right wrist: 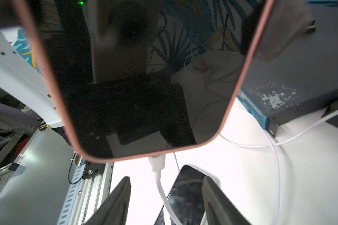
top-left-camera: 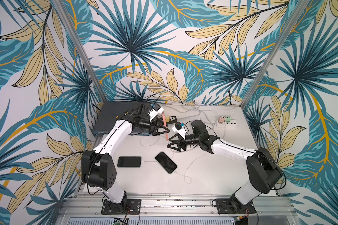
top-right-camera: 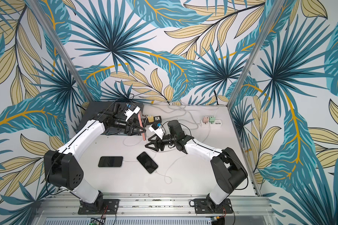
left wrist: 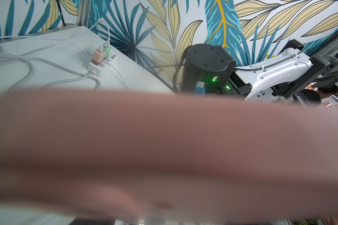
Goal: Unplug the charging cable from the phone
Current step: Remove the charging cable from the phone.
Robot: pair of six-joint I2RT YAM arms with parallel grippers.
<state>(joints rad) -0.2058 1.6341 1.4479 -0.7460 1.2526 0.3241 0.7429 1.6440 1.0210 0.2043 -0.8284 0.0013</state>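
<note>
Grips pink phone on edge in left gripper; straddles cable just short of its plug with right gripper, jaws apart.

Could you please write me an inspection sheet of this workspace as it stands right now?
Surface: white table, no spills seen.
Job's things: pink phone held off the table, screen dark; charging cable plug seated in its bottom port.
Clutter: straight black phone and angled black phone lying flat, each plugged in; dark box at the back.
Grippers: left gripper shut on the pink phone; right gripper open, jaws either side of the cable below the plug, not touching.
Cables: white leads trail across the table; power strip and black adapter at the back.
Surroundings: leaf-patterned walls; aluminium rail in front.
</note>
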